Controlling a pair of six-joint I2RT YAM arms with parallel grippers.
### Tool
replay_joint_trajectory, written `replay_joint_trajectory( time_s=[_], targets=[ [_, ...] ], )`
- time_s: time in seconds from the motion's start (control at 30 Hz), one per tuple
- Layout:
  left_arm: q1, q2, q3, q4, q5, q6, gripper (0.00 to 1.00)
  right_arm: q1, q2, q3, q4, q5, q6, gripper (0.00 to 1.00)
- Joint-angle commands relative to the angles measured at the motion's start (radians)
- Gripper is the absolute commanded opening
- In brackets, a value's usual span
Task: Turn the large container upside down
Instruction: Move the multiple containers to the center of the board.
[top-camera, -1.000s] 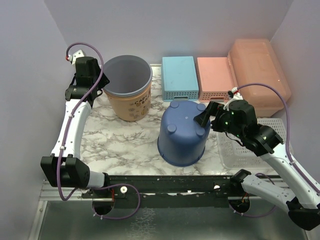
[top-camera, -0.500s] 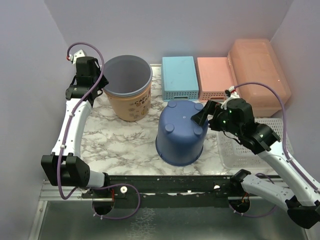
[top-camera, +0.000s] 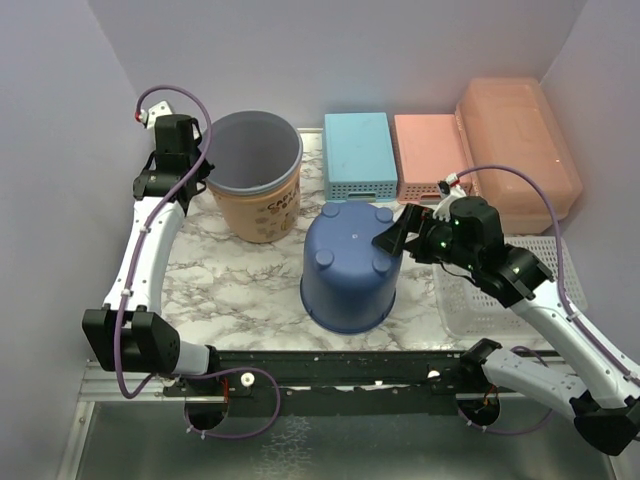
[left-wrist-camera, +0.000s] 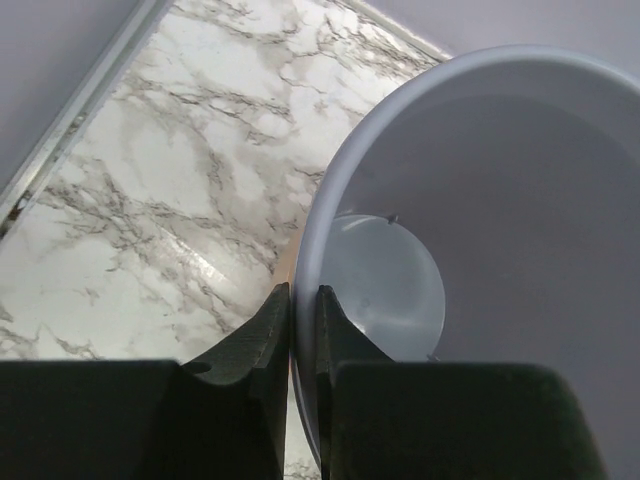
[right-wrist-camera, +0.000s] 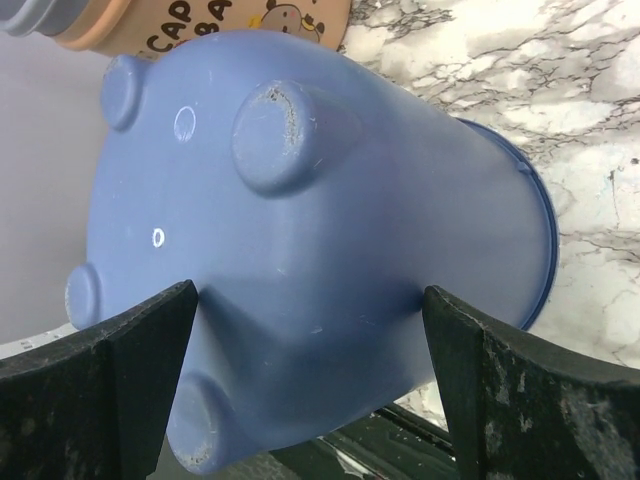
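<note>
The left fingers (left-wrist-camera: 272, 330) are pinched shut on the rim of the round tan plastic bucket with a grey inside (left-wrist-camera: 318, 215), one finger outside the wall and one inside. This bucket stands upright at the back left of the marble-patterned counter (top-camera: 240, 280).

At centre, the round blue plastic bucket (right-wrist-camera: 330, 200) stands feet up and level on its rim. The right fingers (right-wrist-camera: 140, 350) are spread wide on either side of its base end. Contact cannot be confirmed.

The large translucent peach-orange rectangular plastic container (top-camera: 515, 150) lies in the back right corner with its broad face up. Neither arm touches it.

Judgement: both arms are occupied with the buckets, so the container has not yet been turned. Before approaching it, the right arm should leave the blue bucket standing stably and clear of its path.

Obstructions:
- The pink perforated basket (top-camera: 430, 155) sits against the container's left side. The light blue perforated box (top-camera: 360, 155) is beyond it.
- The white perforated tray (top-camera: 455, 300) lies just in front.
- Walls close the back and right, so little room remains to roll the container over.
</note>
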Motion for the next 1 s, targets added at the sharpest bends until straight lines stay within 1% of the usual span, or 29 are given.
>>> replay_joint_trajectory(
  time_s=[0.0, 0.1, 0.27, 0.4, 0.57, 0.63, 0.67, 0.7, 0.77, 0.83, 0.9, 0.97],
  targets=[
    [0.012, -0.059, 0.017, -0.046, -0.142, 0.046, 0.00, 0.000, 0.014, -0.011, 0.034, -0.072, 0.007, 0.96],
    [0.045, -0.081, 0.021, -0.078, -0.174, 0.052, 0.00, 0.000, 0.022, -0.012, 0.045, -0.083, 0.010, 0.96],
    [0.146, -0.132, 0.024, -0.146, -0.237, 0.082, 0.00, 0.001, 0.044, -0.013, 0.076, -0.115, 0.013, 0.96],
    [0.235, -0.195, -0.022, -0.189, -0.241, 0.101, 0.00, 0.000, 0.077, -0.006, 0.117, -0.153, 0.024, 0.96],
    [0.291, -0.267, -0.049, -0.221, -0.302, 0.121, 0.00, 0.000, 0.148, 0.022, 0.184, -0.182, 0.050, 0.96],
    [0.302, -0.283, -0.050, -0.223, -0.327, 0.130, 0.00, 0.000, 0.194, 0.055, 0.200, -0.228, 0.034, 0.96],
    [0.306, -0.286, -0.049, -0.225, -0.339, 0.134, 0.00, 0.000, 0.220, 0.080, 0.188, -0.252, 0.001, 0.96],
    [0.309, -0.290, -0.047, -0.226, -0.346, 0.137, 0.00, 0.000, 0.245, 0.125, 0.140, -0.251, -0.045, 0.96],
    [0.315, -0.297, -0.048, -0.224, -0.341, 0.143, 0.00, 0.000, 0.281, 0.225, 0.010, -0.161, -0.145, 0.97],
    [0.314, -0.300, -0.054, -0.218, -0.330, 0.154, 0.00, 0.000, 0.273, 0.285, -0.070, -0.038, -0.246, 0.98],
    [0.315, -0.302, -0.068, -0.216, -0.319, 0.160, 0.00, 0.001, 0.204, 0.278, -0.080, 0.075, -0.314, 1.00],
    [0.314, -0.310, -0.086, -0.213, -0.296, 0.161, 0.00, 0.000, 0.120, 0.227, -0.055, 0.116, -0.371, 1.00]
  ],
)
